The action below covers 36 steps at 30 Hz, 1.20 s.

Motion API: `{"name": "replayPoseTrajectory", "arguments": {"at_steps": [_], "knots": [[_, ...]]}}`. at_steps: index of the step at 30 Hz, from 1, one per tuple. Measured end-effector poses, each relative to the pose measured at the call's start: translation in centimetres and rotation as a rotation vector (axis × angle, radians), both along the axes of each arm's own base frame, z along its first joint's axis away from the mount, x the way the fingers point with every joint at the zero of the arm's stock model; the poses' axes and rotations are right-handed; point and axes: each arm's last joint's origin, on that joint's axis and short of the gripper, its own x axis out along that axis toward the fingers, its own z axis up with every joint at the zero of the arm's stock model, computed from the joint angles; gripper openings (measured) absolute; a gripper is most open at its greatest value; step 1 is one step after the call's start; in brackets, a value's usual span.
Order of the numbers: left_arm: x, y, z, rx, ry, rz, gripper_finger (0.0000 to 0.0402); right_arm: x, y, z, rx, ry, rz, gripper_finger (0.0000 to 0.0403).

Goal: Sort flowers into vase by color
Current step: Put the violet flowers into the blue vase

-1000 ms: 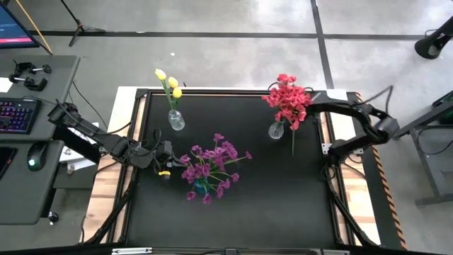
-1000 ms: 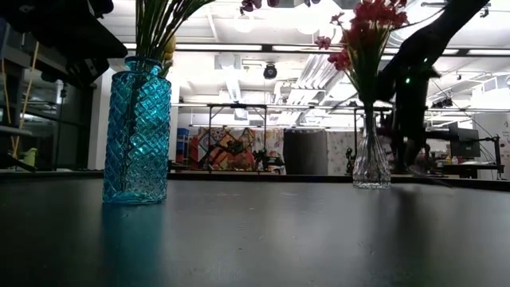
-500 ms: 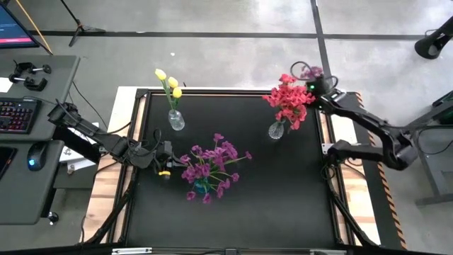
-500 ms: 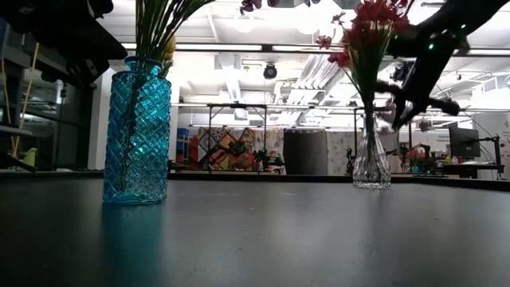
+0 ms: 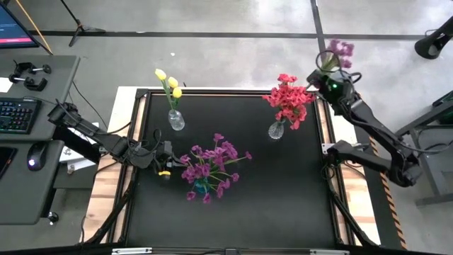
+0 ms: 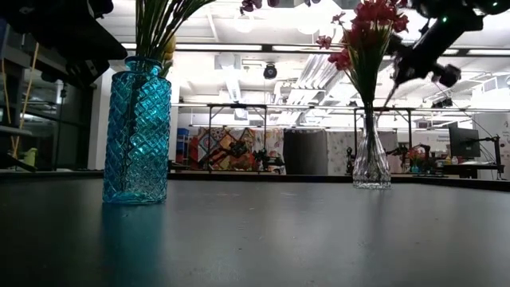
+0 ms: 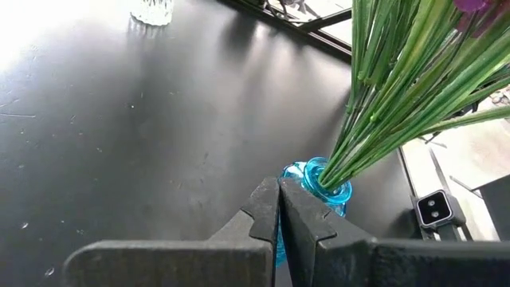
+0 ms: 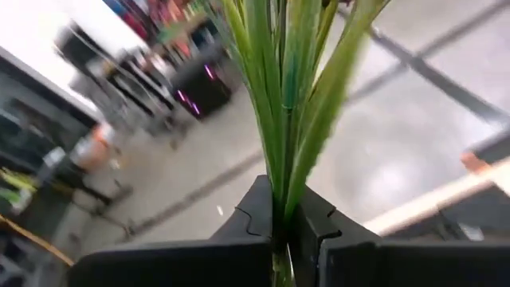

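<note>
Purple stem in transit to blue vase

Left gripper (image 7: 279, 209) shut, empty, beside blue vase (image 5: 201, 186). Right gripper (image 5: 330, 79) clamped on purple flower (image 5: 340, 49) past table's far right corner; keep stem vertical, clear red bunch (image 5: 289, 98) before lowering.

Purple flowers (image 5: 340, 49) held past the table's far-right corner; stems probably upright.

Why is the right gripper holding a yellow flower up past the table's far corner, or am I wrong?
The colour is wrong. The right gripper is holding a purple flower up past the table's far corner, as the high view shows. The yellow flowers stand in a small clear vase.
</note>
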Motion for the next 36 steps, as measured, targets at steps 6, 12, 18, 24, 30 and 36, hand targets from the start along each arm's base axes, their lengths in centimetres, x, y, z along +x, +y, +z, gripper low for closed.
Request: {"name": "replayPoseTrajectory", "arguments": {"at_steps": [6,12,18,24,30,36], "knots": [[0.0,0.0,0.0,0.0,0.0,0.0,0.0,-0.6,0.6,2.5,-0.212,-0.082,-0.043,0.0],[0.0,0.0,0.0,0.0,-0.001,0.0,0.0,-1.0,1.0,4.7,-0.388,-0.28,-0.114,0.0],[0.0,0.0,0.0,0.001,0.0,0.0,0.0,-1.0,1.6,5.8,-0.473,-0.421,-0.125,0.0],[0.0,0.0,0.0,0.002,0.0,0.0,0.0,-0.2,2.7,7.5,-0.598,-0.517,0.055,0.0],[0.0,0.0,0.0,0.004,0.005,0.0,0.0,2.0,3.3,10.9,-0.961,-0.655,0.423,0.0],[0.0,0.0,-0.1,0.005,0.007,-0.001,0.0,6.2,4.7,15.7,-1.056,-0.614,0.87,0.0]]}}
